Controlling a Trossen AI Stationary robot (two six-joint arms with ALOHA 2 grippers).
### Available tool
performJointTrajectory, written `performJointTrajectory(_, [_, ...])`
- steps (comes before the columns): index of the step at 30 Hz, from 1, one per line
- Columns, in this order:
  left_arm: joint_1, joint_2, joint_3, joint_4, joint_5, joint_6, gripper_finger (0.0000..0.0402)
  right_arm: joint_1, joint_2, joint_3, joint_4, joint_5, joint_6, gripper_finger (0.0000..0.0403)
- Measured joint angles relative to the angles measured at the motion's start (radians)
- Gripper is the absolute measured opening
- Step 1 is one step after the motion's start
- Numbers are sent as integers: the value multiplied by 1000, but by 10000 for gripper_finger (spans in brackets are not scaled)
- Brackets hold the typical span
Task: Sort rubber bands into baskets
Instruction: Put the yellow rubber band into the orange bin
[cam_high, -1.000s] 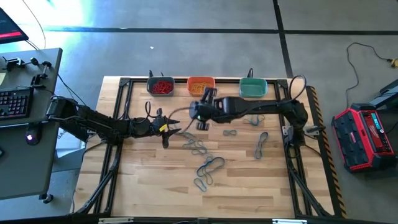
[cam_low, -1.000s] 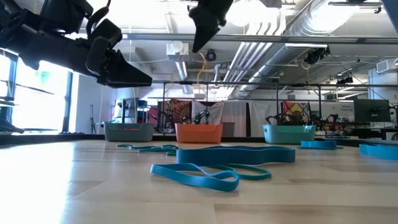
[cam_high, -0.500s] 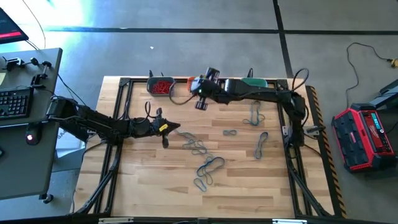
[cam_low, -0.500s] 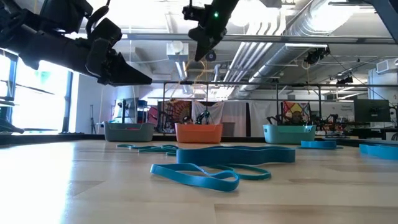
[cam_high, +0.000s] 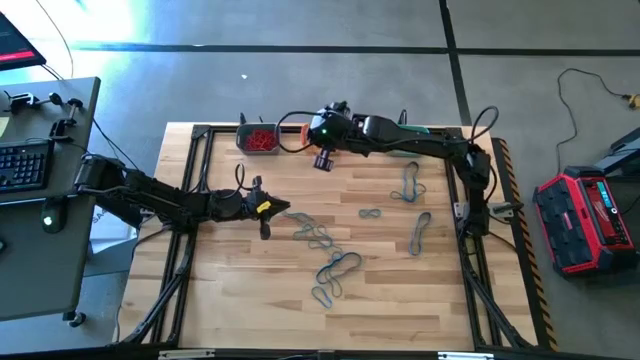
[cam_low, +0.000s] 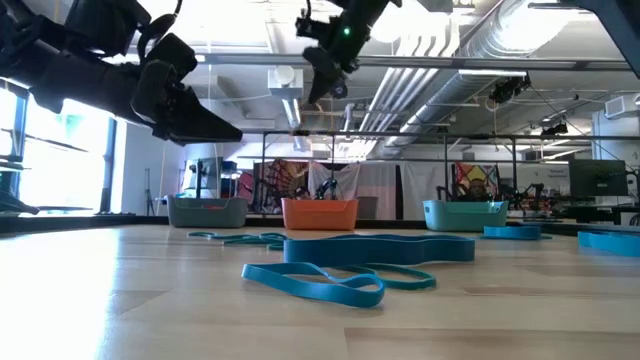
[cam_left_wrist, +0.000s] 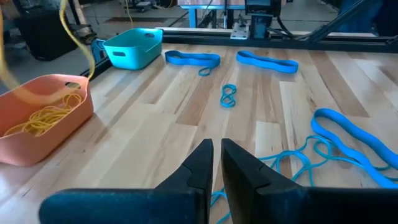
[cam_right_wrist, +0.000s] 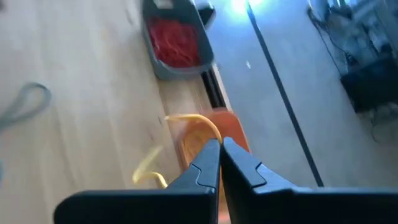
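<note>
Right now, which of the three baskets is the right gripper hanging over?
The orange basket, the middle one of the row. The right gripper hangs over it, shut on a yellow rubber band; the grey basket and the teal basket stand to either side.

No readable text anywhere

Nothing with lettering, numbers, labels or brand marks can be made out — not on the three small plastic tubs, the pale wooden table top, the dark arms, or the red-and-black case on the floor; the keyboard's keys and the far room's hangings are too small to read.
</note>
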Motion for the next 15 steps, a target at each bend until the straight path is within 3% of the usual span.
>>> performJointTrajectory(9, [0,0,0,0,2,0,26,-121,-3,18,40,-120,14,0])
performJointTrajectory(15, [0,0,0,0,2,0,26,-171,-1,-107,35,-42,-6,0])
